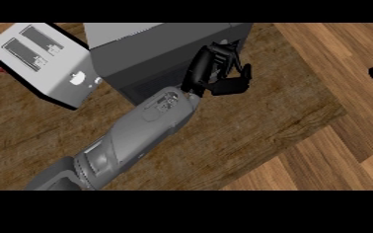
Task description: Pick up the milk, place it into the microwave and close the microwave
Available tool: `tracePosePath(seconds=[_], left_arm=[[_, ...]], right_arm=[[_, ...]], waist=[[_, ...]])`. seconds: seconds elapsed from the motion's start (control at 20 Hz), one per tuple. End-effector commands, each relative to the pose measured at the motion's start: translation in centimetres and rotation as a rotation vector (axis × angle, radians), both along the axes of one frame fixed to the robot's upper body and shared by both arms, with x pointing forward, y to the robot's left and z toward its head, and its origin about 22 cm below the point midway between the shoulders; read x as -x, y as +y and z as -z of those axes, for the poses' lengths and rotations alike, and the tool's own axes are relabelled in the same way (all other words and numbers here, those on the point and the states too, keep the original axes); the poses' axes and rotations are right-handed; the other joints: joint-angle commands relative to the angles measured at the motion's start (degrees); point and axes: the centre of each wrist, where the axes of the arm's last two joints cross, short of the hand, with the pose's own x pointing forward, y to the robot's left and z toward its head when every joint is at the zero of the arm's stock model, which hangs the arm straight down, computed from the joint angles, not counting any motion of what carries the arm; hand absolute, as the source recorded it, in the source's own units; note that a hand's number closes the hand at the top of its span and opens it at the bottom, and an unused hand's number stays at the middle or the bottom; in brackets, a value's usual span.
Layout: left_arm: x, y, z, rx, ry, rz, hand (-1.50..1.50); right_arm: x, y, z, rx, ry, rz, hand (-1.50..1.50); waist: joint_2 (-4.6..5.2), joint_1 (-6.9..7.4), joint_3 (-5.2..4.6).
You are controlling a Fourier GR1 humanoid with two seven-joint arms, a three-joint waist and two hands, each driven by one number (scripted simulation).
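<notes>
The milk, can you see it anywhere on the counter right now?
No: the head view shows only the microwave, a toaster and one hand on the wooden counter.

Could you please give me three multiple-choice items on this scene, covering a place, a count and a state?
1. Where is the hand?
A. at the microwave's front
B. on the floor
C. at the counter's near edge

2. How many forearms show?
A. none
B. one
C. two

3. How are the hand's fingers?
A. straight and flat
B. hidden
C. curled

Answers:
1 A: the black hand is up against the dark grey microwave.
2 B: a single grey forearm comes in from the lower left.
3 C: the fingers bend inwards, with nothing seen between them.
</notes>
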Motion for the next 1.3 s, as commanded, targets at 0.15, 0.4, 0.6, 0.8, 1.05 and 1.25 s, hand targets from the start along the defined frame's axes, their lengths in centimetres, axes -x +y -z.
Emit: tracePosePath(seconds=[0.15, 0.4, 0.6, 0.8, 1.05, 1.25], left_arm=[[0.0, -2.2, -1.5, -0.017, -0.032, 0.026, 1.5], [0.0, -2.4, -1.7, -0.013, -0.053, 0.019, 1.5], [0.2, -2.5, -1.7, 0.0, -0.054, 0.01, 1.5], [0.2, -2.5, -1.7, 0.001, -0.063, -0.007, 1.5], [0.3, -2.5, -1.5, 0.009, -0.044, -0.018, 1.5], [-1.2, -0.2, 0.3, 0.054, 0.083, -0.309, 1.5]], right_arm=[[-0.3, -1.0, -1.4, 0.033, -0.009, 0.004, -1.5], [-0.7, -1.0, -1.9, 0.022, -0.006, -0.013, -1.5], [-0.9, -1.3, -2.2, 0.015, -0.007, -0.023, -1.5], [-1.0, -1.4, -2.7, 0.007, -0.011, -0.021, -1.5], [-1.2, -1.6, -2.9, -0.004, -0.008, -0.043, -1.5], [-1.0, -2.4, -3.5, -0.003, -0.009, -0.003, -1.5]], waist=[[0.72, -2.25, 0.29], [1.01, -1.82, 0.35], [0.96, -2.12, 0.35], [0.97, -2.59, 0.31], [1.06, -2.9, 0.43], [0.72, 1.28, 0.18]])
